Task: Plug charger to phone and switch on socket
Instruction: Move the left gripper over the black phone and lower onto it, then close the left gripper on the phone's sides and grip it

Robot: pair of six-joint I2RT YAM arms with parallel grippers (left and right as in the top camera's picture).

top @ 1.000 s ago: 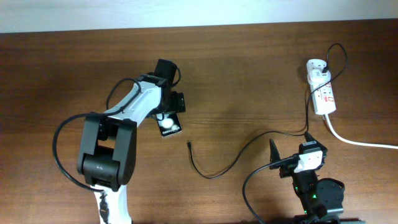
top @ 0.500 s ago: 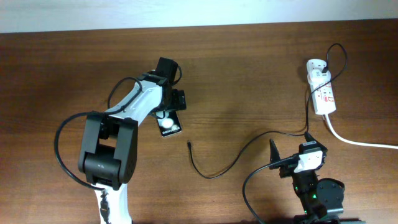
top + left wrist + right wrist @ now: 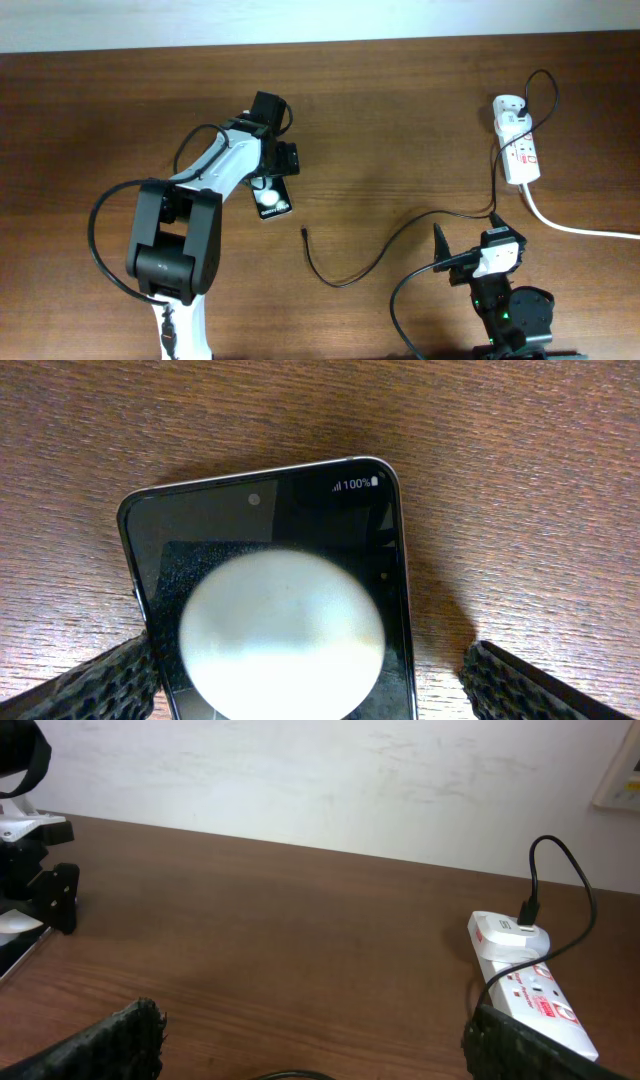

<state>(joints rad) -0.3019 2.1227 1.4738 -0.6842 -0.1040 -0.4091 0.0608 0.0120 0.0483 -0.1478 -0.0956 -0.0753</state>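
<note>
The phone lies flat on the table at centre left. In the left wrist view the phone fills the middle, its screen showing 100% and a white disc. My left gripper is open and straddles it: the left finger is at its left edge and the right finger stands apart from it. The charger's connector tip lies free on the table, and its cable runs to the white adapter on the socket. My right gripper is open and empty.
The socket's thick white cord runs off the right edge. The right wrist view shows the socket, the adapter and, far left, the left arm. A pale wall stands behind the table.
</note>
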